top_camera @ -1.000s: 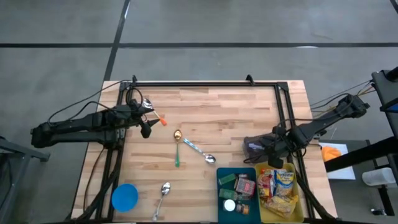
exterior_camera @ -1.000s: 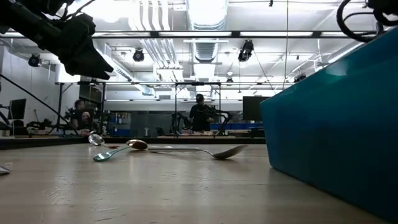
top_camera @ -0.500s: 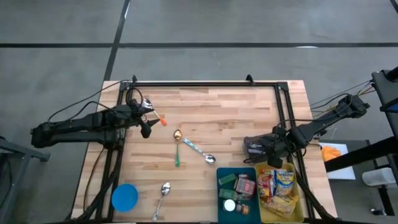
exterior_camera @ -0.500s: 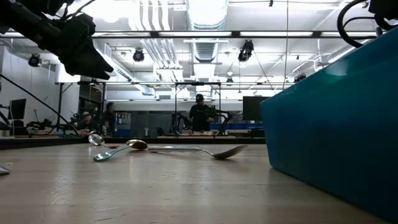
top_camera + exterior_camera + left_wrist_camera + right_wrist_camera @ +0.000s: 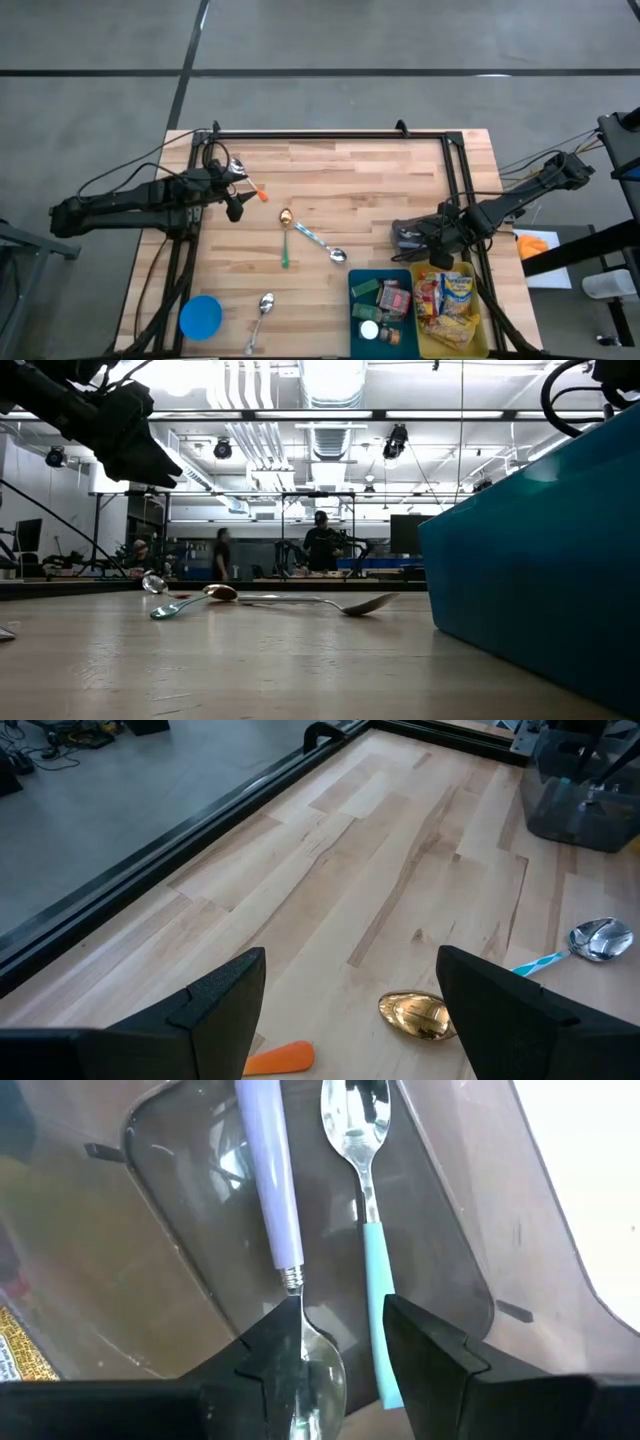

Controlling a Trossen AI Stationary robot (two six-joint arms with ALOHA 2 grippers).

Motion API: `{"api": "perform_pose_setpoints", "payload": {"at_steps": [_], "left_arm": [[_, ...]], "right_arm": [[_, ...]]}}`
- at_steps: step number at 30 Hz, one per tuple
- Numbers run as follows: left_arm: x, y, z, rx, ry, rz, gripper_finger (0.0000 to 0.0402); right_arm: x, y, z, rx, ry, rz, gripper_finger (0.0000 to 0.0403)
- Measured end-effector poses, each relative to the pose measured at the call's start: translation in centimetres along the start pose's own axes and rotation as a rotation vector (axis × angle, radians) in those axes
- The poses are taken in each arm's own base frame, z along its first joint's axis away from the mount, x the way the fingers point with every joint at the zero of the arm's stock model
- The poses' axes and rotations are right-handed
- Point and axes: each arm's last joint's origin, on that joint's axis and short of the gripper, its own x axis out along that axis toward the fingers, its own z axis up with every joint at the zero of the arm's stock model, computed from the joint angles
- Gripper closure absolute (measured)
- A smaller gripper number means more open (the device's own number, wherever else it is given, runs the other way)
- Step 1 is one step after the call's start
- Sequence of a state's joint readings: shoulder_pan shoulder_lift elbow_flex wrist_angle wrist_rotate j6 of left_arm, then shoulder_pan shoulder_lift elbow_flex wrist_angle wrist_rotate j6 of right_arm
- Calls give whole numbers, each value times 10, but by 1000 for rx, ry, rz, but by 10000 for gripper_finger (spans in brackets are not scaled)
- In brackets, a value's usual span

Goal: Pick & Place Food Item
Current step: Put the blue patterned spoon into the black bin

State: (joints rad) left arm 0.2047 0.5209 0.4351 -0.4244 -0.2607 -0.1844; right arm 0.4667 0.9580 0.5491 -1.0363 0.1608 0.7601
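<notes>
Your right hand (image 5: 408, 238) sits at the right middle of the high view, lowered into a smoky clear container (image 5: 424, 228) that stands on the counter (image 5: 360, 180), just above the two bins.

In its wrist view the fingers (image 5: 440, 1355) stand apart with a clear gap and clamp nothing. Two spoons lie flat inside the container:
- The lavender-handled spoon (image 5: 268, 1170) runs down to the inner edge of one finger, with its bowl in the gap between the fingers.
- The teal-handled spoon (image 5: 372, 1290) lies beside it, its handle end just at the other finger.

You will find the food items (image 5: 445, 295) packed in the yellow bin (image 5: 488, 335) at the lower right of the high view, directly below this hand and apart from it. The teal bin (image 5: 352, 300) touches it on the left and holds small packets and jars.

Your left hand (image 5: 236, 205) hangs above the counter at the left middle of the frame. Its fingers are wide apart and empty, with an orange piece (image 5: 262, 194) just beside it. Near it, at frame centre, lie a gold-bowled spoon (image 5: 285, 240) and a blue-handled spoon (image 5: 320, 242).

A silver spoon (image 5: 262, 310) and a blue disc (image 5: 200, 317) rest at the lower left.
</notes>
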Motion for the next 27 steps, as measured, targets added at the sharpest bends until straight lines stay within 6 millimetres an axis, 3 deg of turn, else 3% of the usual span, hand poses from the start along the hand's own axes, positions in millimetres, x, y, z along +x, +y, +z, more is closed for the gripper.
{"api": "perform_pose_setpoints", "payload": {"at_steps": [4, 12, 17, 22, 27], "left_arm": [[0, 0, 0, 0, 0, 0, 103], [0, 0, 0, 0, 0, 0, 103], [0, 0, 0, 0, 0, 0, 103], [0, 0, 0, 0, 0, 0, 103], [0, 0, 0, 0, 0, 0, 103]], "right_arm": [[-10, 1, 5, 5, -41, -1, 260], [-68, 8, 36, 150, -353, -40, 260], [-95, 13, 63, 255, -508, 41, 260], [-97, 17, 92, 242, -556, 33, 260], [-82, 23, 122, 200, -517, -32, 260]]}}
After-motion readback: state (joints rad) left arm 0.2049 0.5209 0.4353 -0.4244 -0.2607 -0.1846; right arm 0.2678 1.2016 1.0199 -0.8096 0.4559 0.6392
